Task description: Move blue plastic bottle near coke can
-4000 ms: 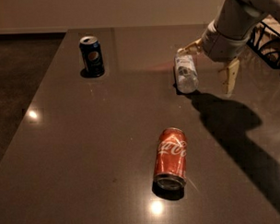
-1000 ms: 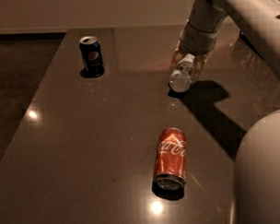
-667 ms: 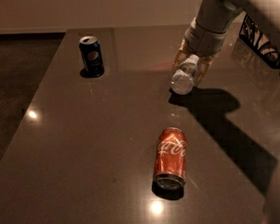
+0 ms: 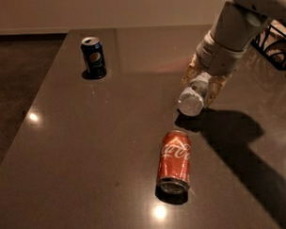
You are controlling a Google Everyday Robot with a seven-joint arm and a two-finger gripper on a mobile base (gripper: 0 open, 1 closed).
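The blue plastic bottle (image 4: 194, 96) is a pale clear bottle held between my gripper's fingers, tilted with its round base facing the front of the table, a little above the surface. My gripper (image 4: 202, 85) is shut on it at the right of the middle of the table. The coke can (image 4: 174, 162), red-orange with white script, lies on its side on the dark table (image 4: 88, 175), just in front of and slightly left of the bottle, a short gap apart.
A dark blue Pepsi can (image 4: 93, 57) stands upright at the back left of the table. A black wire rack (image 4: 274, 43) sits at the right edge. The table's left edge drops to a dark floor.
My gripper has carried the bottle toward the front of the table, closer to the coke can. The cans have not moved.
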